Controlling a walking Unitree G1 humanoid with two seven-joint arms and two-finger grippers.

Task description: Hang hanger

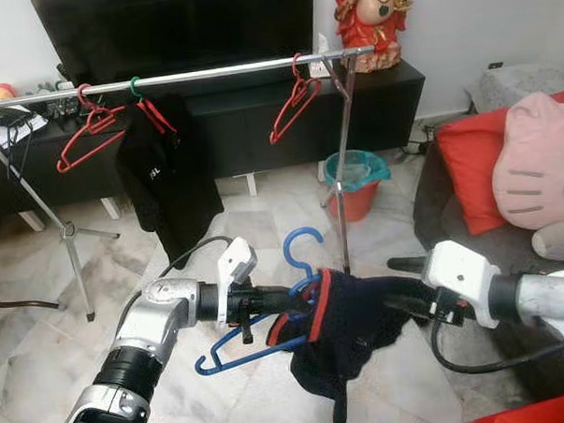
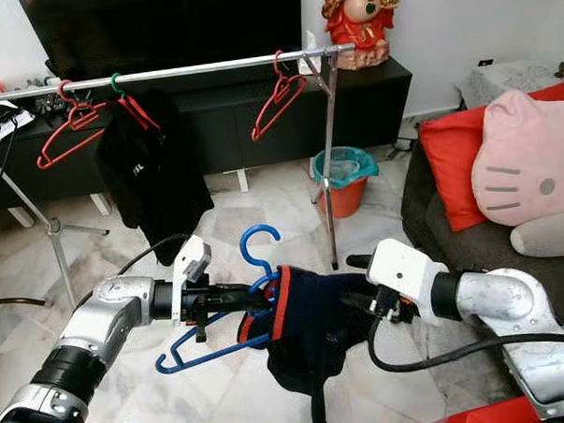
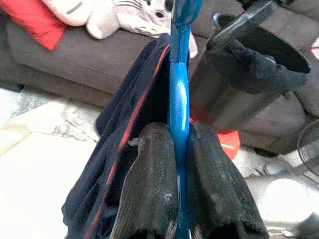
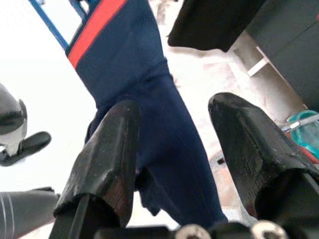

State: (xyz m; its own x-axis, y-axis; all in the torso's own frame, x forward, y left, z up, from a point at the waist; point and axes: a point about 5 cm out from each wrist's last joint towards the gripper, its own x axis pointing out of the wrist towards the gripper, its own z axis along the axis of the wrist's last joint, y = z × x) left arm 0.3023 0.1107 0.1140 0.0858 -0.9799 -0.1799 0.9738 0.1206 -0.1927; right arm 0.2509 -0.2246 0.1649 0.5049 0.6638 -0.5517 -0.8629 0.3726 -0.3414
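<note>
Left hand (image 3: 178, 164) clenched on blue hanger (image 1: 300, 246), right hand (image 4: 174, 144) released around navy garment (image 1: 353, 330), rail (image 1: 210, 74) beyond.

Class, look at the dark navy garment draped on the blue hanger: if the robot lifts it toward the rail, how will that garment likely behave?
The navy garment is probably floppy: it sags in loose folds below the blue hanger. It may slide off, since it hangs bunched to one side. It seems light; the left tool holds the hanger level by a thin bar, while the right tool stands open around the cloth.

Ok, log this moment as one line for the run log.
left gripper: shut on blue hanger | right gripper: open, around navy garment | garment partly on hanger | rail: not reached
</note>
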